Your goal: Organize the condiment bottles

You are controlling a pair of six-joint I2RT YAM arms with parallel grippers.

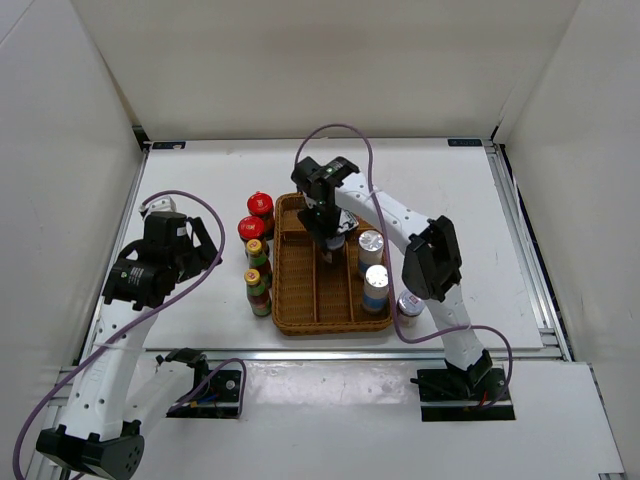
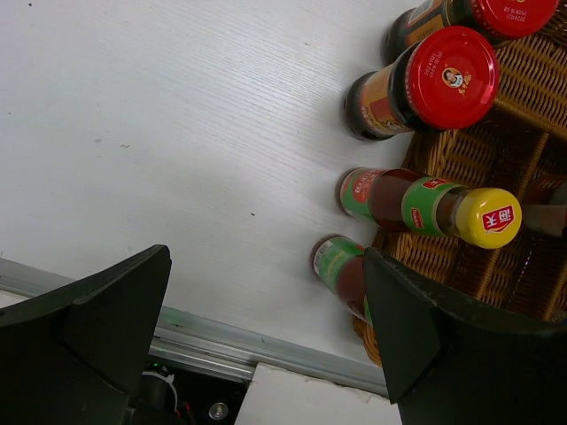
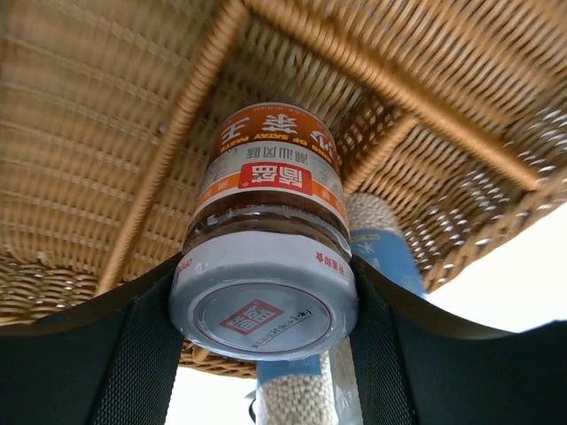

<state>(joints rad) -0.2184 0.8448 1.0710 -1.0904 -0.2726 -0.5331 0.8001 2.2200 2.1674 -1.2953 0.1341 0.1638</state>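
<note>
Top view: right gripper [image 1: 331, 240] hung over the wicker tray [image 1: 330, 325]. Two silver-topped jars [image 1: 371, 243] stood in its right compartment. Red-lidded jars [image 1: 253, 228] and yellow-capped bottles [image 1: 257, 280] stood just beside its left wall. Left wrist: left gripper [image 2: 266, 266] fingers spread, empty. Right wrist: fingers pinched a white-lidded jar [image 3: 264, 266] above the tray floor.

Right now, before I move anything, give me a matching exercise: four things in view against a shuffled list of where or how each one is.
Things:
1. red-lidded glass jars
2. grey-lidded jar with orange label
3. silver-topped jar with blue-white label
4. left gripper

Places or states:
A. open, holding nothing
B. on the white table, left of the brown wicker tray
C. standing in the tray's right compartment
D. clamped in the right gripper over the tray

Pairs: 1-B, 2-D, 3-C, 4-A
</note>
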